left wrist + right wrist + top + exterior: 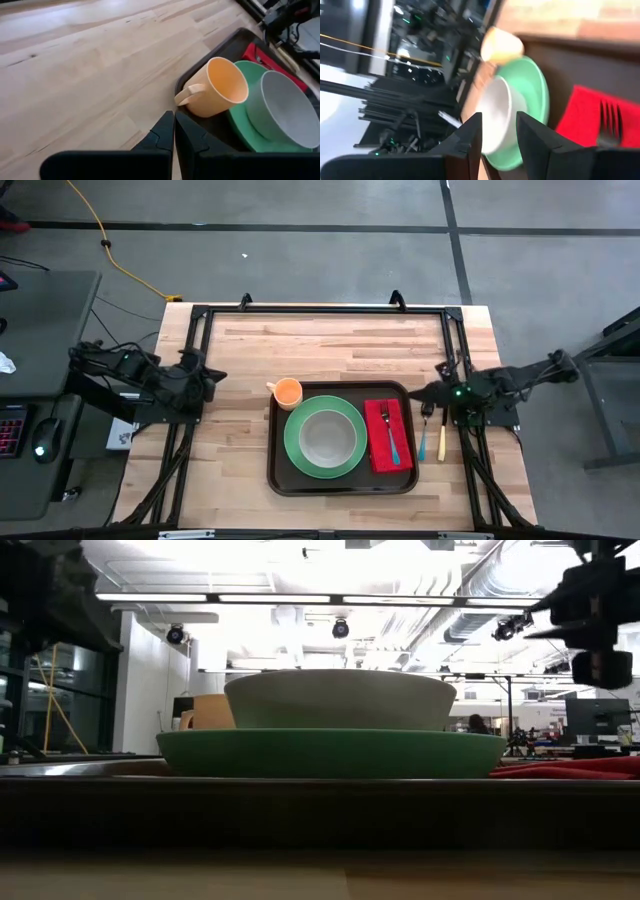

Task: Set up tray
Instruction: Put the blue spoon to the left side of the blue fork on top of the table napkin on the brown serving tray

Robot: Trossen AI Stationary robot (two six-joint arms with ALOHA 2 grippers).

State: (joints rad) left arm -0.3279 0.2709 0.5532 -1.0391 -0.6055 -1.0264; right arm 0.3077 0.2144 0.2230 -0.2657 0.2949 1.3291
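Tray (277, 442) sits on the wooden surface (330, 345), near the front edge and slightly right of center, long side running left-right. On it: green plate (295, 455) in the middle with a pale bowl (325, 437) inside it, orange cup (288, 392) at the tray's back-left corner standing upright with its mouth facing up, handle pointing away from the plate. Red napkin (378, 442) on the tray's right part, just beside the plate, with a fork (391, 432) lying on top, tines toward the back. Two more utensils (432, 438) lie on the bare surface just right of the tray, parallel to its short side. Left tool (212, 376) hangs over the surface left of the tray, apart from it, fingers (162, 135) clenched together on nothing; the cup shows just ahead of them in the left wrist view. Right tool (418, 392) sits by the tray's back-right corner, above the loose utensils, fingers (470, 134) parted with a clear gap, grasping nothing. Low view: bowl stacked on plate, cup behind, napkin edge at right.
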